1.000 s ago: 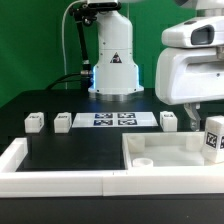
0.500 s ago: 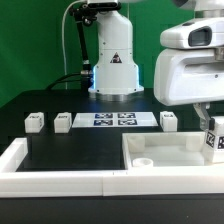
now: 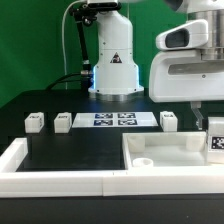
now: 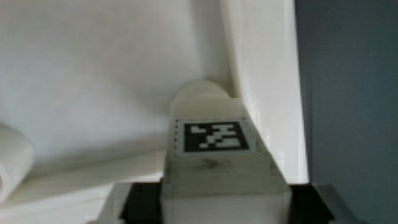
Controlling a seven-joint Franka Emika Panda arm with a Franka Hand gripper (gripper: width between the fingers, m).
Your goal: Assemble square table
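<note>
The square table's slab (image 3: 165,152) lies at the front on the exterior view's right, white with a raised rim. My gripper (image 3: 209,130) is shut on a white tagged leg (image 3: 214,144) and holds it upright over the slab's near right corner. In the wrist view the leg (image 4: 217,135) stands between my dark fingers (image 4: 148,202), close to the slab's rim (image 4: 260,60). I cannot tell whether the leg touches the slab. Three more legs (image 3: 35,121) (image 3: 63,121) (image 3: 168,120) stand on the black table.
The marker board (image 3: 120,119) lies flat between the loose legs. A long white border rail (image 3: 60,180) runs along the front and left. The robot base (image 3: 115,65) stands at the back.
My gripper has shut on the leg and turned at the slab's right corner. The arm body has shifted a little to the exterior view's left.
</note>
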